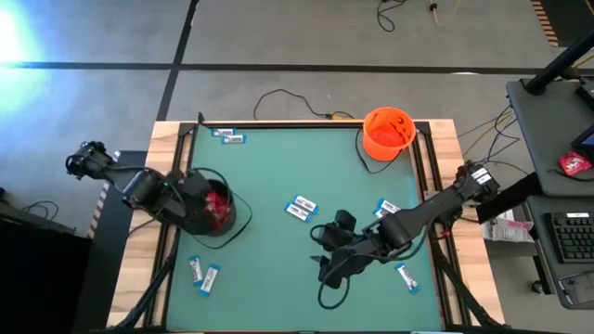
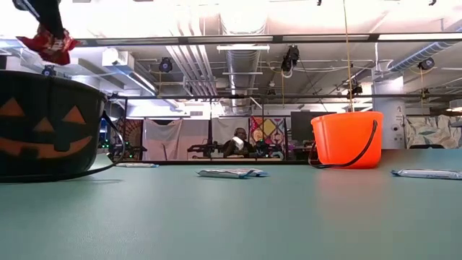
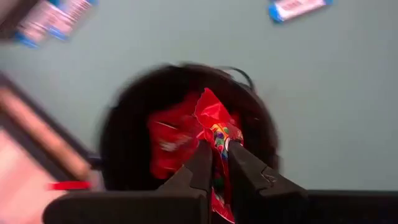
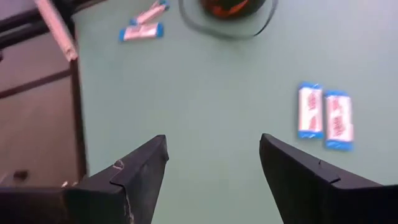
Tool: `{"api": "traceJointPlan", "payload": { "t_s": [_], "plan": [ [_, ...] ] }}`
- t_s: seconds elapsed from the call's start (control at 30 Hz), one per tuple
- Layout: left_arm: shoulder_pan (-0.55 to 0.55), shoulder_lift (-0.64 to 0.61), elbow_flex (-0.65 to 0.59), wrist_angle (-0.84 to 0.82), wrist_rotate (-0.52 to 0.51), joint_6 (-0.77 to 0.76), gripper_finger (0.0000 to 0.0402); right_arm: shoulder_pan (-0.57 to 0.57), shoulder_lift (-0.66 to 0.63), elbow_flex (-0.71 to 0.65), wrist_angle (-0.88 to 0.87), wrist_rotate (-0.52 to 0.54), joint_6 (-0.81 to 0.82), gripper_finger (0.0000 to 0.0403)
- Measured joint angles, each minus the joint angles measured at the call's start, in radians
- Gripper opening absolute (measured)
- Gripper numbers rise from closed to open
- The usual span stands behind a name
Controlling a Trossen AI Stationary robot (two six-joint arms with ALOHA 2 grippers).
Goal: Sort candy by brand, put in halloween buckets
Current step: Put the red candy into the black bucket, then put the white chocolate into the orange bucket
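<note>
From above, the left tool (image 1: 209,202) hangs over the black bucket (image 1: 215,210), which holds red packets. The orange bucket (image 1: 387,133) sits well beyond the right tool (image 1: 327,264), with white-and-blue bars (image 1: 301,208) lying on the desk (image 1: 278,167) near it.

At desk level, a red packet (image 2: 48,42) hangs above the black bucket.

The left wrist view shows the tool's fingers (image 3: 200,163) pinching that packet directly over the bucket.

The right wrist view shows the right tool (image 4: 213,157) spread wide, empty, with two bars (image 4: 326,118) ahead of it.

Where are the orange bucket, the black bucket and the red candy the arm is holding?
orange bucket (image 2: 346,139): low view, on its front wall.
black bucket (image 2: 43,130): low view, on its pumpkin-face side.
red candy (image 3: 211,115): left wrist view, on the wrapper above the left gripper (image 3: 219,158), over the black bucket.
</note>
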Motion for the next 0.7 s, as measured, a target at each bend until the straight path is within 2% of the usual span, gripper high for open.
{"api": "traceJointPlan", "payload": {
  "t_s": [0.13, 0.27, 0.37, 0.57, 0.63, 0.7],
  "plan": [
    [0.021, -0.012, -0.143, 0.14, 0.058, -0.011, 0.002, -0.001, 0.0, -0.001, 0.0, 0.026, 0.006, 0.025],
    [0.044, 0.015, -0.276, 0.149, 0.051, -0.043, 0.0033, -0.001, 0.023, -0.006, -0.016, 0.054, 0.066, 0.0251],
    [0.042, 0.015, -0.346, 0.182, 0.045, -0.043, 0.0058, -0.003, 0.073, -0.022, -0.024, 0.087, 0.126, 0.0251],
    [0.026, -0.024, -0.351, 0.188, 0.063, -0.007, 0.0148, -0.051, 0.188, -0.053, 0.017, 0.165, 0.145, 0.0249],
    [0.008, -0.042, -0.316, 0.169, 0.064, 0.0, 0.0182, -0.099, 0.198, -0.119, 0.04, 0.163, 0.167, 0.0245],
    [-0.018, -0.06, -0.278, 0.149, 0.056, 0.0, 0.0214, -0.151, 0.182, -0.218, 0.157, 0.143, 0.17, 0.0241]
  ]
}}
